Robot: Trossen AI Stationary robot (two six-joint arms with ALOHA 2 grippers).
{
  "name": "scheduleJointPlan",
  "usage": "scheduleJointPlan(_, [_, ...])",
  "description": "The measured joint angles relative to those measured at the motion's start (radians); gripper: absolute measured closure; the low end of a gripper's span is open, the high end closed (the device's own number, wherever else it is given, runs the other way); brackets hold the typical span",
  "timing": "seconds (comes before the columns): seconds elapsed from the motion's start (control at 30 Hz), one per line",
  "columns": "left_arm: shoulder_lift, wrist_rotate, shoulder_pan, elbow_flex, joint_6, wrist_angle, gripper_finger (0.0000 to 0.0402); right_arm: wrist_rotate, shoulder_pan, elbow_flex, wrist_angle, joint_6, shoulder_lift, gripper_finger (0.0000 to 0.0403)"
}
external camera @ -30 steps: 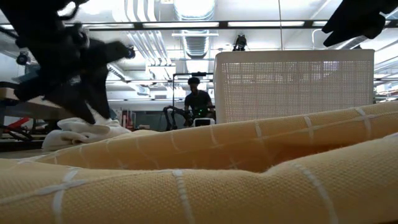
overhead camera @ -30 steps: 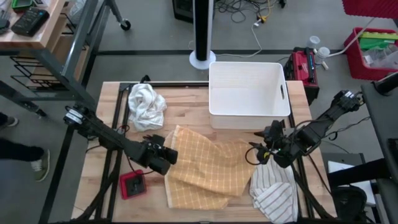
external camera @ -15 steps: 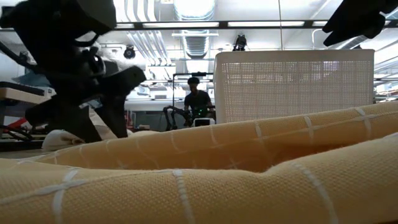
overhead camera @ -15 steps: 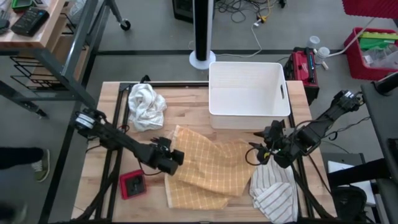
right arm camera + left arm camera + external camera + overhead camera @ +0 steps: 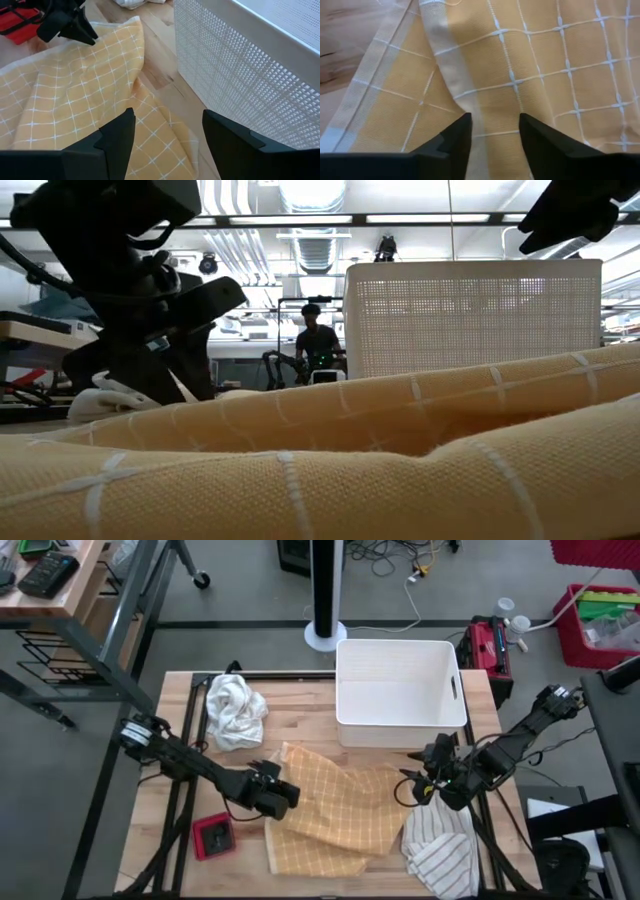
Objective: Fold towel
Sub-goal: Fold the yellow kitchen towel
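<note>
Left claw [image 5: 492, 131] — fingers apart — over the yellow grid-woven towel's [image 5: 530, 65] rumpled fold; right claw [image 5: 167, 132] apart.

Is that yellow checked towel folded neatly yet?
No. The yellow towel lies rumpled on the table, with creases and uneven edges.

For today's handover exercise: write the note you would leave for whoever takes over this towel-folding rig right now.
Left gripper: open, fingers straddling a ridge at the yellow checked towel's left edge, nothing clamped.
Right gripper: open and empty, above the towel's right side, beside the white basket.
Towel: rumpled at the table's centre, no neat fold visible.
Also on the table: white cloth, striped cloth, red object.
Left: grasp the edges and fold.
</note>
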Motion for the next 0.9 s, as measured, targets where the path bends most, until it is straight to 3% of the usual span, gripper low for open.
scheduleJointPlan(0.2, [0.0,0.0,0.0,0.0,0.0,0.0,0.0324,0.0,0.0,0.0,0.009,-0.011,0.0,0.0176])
scheduleJointPlan(0.4, [-0.009,0.0,0.0,0.0,0.0,-0.005,0.0354,0.0,0.0,0.0,0.008,-0.013,0.0,0.0183])
scheduleJointPlan(0.9, [-0.021,-0.017,0.0,0.011,0.001,-0.058,0.0314,0.001,0.0,0.0,0.011,-0.013,0.0,0.0182])
